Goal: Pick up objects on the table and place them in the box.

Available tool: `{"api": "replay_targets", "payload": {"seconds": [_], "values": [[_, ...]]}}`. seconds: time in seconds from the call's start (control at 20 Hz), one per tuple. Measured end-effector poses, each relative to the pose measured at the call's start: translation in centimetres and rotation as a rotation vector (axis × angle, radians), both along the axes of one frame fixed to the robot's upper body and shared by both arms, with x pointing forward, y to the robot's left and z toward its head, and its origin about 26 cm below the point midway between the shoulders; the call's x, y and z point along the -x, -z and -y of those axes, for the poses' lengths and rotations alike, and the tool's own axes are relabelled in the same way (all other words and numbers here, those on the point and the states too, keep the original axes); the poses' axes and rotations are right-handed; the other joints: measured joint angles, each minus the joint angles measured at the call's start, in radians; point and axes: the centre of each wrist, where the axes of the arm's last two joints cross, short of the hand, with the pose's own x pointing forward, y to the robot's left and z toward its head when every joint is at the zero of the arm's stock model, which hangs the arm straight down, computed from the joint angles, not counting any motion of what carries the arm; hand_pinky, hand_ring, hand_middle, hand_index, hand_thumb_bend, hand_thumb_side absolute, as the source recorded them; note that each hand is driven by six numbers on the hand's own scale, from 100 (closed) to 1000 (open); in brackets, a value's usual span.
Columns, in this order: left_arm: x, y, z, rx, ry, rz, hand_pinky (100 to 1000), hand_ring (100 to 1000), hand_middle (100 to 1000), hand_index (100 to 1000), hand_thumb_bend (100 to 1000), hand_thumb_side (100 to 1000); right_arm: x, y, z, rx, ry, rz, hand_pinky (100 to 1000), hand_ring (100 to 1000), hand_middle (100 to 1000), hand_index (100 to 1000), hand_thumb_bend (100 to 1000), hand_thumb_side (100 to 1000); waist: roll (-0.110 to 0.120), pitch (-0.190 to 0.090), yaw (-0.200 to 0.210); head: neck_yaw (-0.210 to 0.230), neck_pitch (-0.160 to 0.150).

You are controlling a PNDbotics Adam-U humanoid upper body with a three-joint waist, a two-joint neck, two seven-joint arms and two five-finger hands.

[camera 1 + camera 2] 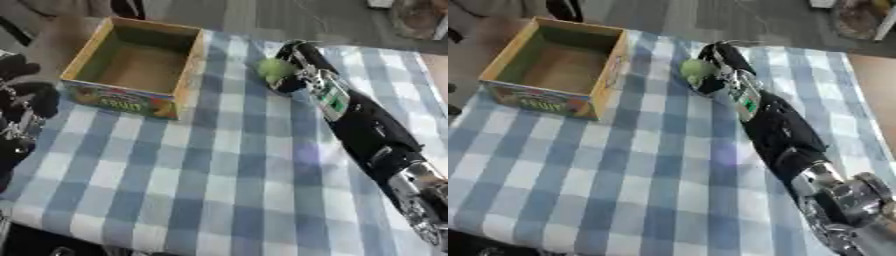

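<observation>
Right arm enters from the lower right and extends diagonally up across the desk, which is covered with a blue-and-white checked cloth. Right hand sits at the far end of the arm, near the far edge of the cloth, fingers curled round a small green object; shape roughly round, pale green, finer detail not resolvable. Whether the object rests on the cloth or is lifted clear of it cannot be told. Cardboard box stands on the far left part of the desk, open side up, interior bare brown, colourful print on the outer front wall. Box and green object are apart, the object to the right of the box's right wall at about the same depth. Left hand shows at the left edge of the left eye view, dark, beside the box's near left corner, off the cloth; the state of its fingers cannot be told.
</observation>
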Motion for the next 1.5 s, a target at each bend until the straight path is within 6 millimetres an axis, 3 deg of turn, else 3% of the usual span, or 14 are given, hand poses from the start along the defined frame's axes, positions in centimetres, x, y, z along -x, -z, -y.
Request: {"api": "replay_targets", "payload": {"seconds": [0.5, 0.55, 0.6, 0.7, 0.95, 1.15, 1.5], "values": [[0.1, 0.3, -0.1, 0.0, -0.004, -0.008, 537, 686, 725, 825, 601, 398, 0.3, -7.7, -3.0, -0.164, -0.135, 0.163, 562, 507, 507, 649, 398, 100, -0.002, -0.014, -0.017, 0.007, 0.001], [0.1, 0.3, -0.1, 0.0, -0.003, -0.007, 537, 687, 725, 825, 602, 398, 0.4, -8.4, -3.6, -0.164, -0.154, 0.17, 565, 511, 508, 651, 481, 100, -0.003, -0.014, -0.013, 0.007, 0.001], [0.1, 0.2, -0.1, 0.0, -0.001, -0.005, 537, 687, 725, 825, 601, 398, 0.4, -9.0, -4.2, -0.162, -0.175, 0.175, 566, 512, 510, 652, 400, 100, -0.005, -0.015, -0.006, 0.006, 0.001], [0.2, 0.1, 0.0, -0.001, 0.003, 0.0, 538, 687, 725, 825, 602, 398, 0.5, -9.7, -5.7, -0.159, -0.222, 0.172, 570, 518, 514, 658, 403, 100, -0.009, -0.015, 0.014, 0.001, 0.0], [0.2, -0.3, 0.6, -0.004, 0.038, 0.014, 539, 687, 725, 824, 604, 397, 0.5, -9.4, -9.1, -0.131, -0.311, 0.133, 573, 521, 515, 661, 404, 100, -0.021, -0.015, 0.086, -0.031, -0.001], [0.1, -1.0, 1.4, 0.001, 0.075, 0.033, 541, 688, 725, 824, 605, 394, 0.4, -8.5, -10.5, -0.106, -0.343, 0.104, 577, 525, 519, 663, 405, 100, -0.027, -0.012, 0.132, -0.056, -0.002], [0.1, -2.1, 2.8, 0.0, 0.146, 0.066, 543, 688, 725, 824, 608, 392, 0.0, -6.5, -10.6, -0.054, -0.324, 0.049, 580, 529, 521, 662, 406, 100, -0.046, -0.002, 0.205, -0.11, -0.014]]}}
